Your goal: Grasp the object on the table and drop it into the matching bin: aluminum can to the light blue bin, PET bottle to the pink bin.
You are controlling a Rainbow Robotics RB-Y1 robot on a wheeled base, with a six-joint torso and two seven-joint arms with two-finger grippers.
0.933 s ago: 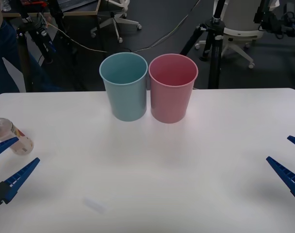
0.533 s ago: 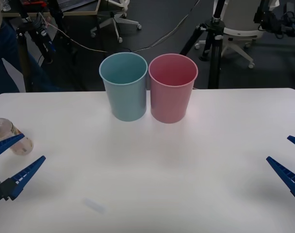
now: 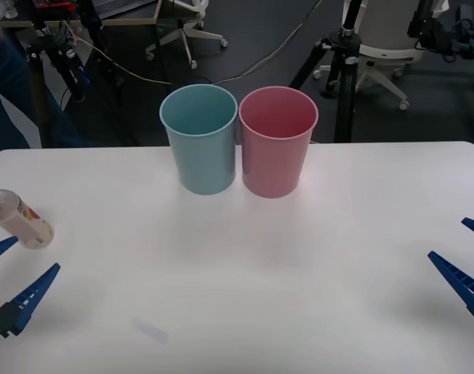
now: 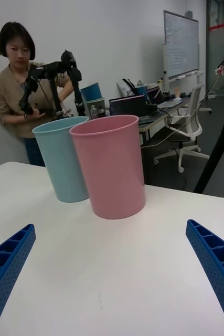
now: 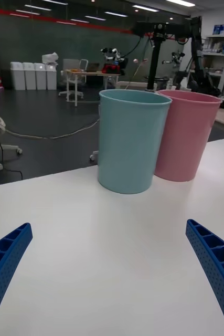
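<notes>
Clear red-capped PET bottle [image 3: 19, 219] stands upright; left gripper [image 3: 11, 271] gapes wide.

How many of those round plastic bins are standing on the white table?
2. The light blue tapered plastic bin stands at the table's far middle, and the pink tapered plastic bin stands right beside it, on the robot's right. Nothing here could hide a third.

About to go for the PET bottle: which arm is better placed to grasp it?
Left, probably. The PET bottle stands at the table's left edge, just beyond the open left gripper; the open right gripper waits at the far right edge.
</notes>
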